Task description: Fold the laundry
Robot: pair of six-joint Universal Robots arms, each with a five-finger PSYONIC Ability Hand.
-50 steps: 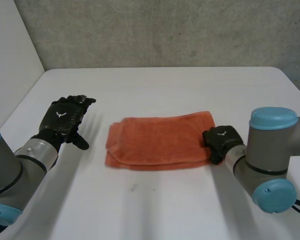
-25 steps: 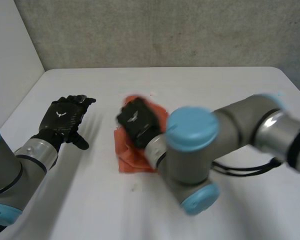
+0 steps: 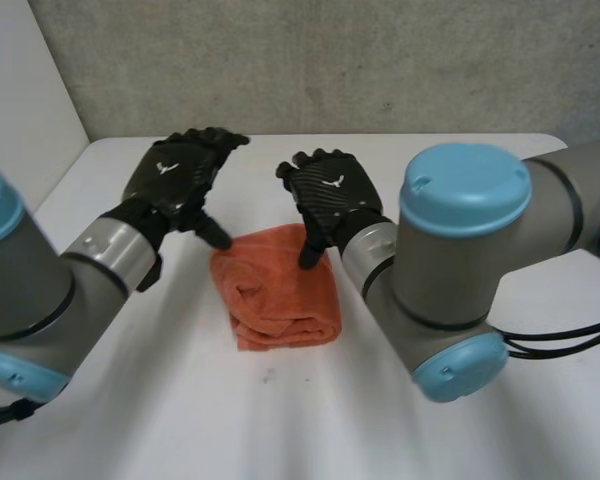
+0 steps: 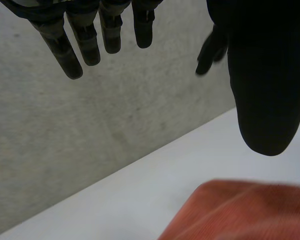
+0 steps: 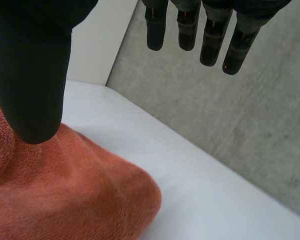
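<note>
Held left hand (image 3: 175, 180) open and empty above the white table (image 3: 200, 420), beside the folded orange towel (image 3: 278, 290) lying mid-table; poised right hand (image 3: 330, 190) likewise open, thumb over its far edge; judged between folds; next, likely a flattening press.

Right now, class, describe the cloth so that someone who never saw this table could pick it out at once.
Find the white table before the grey wall. Near its middle, close to the left hand and right hand, both black, lies an orange towel folded into a thick bundle. It alone is soft and brightly coloured.
</note>
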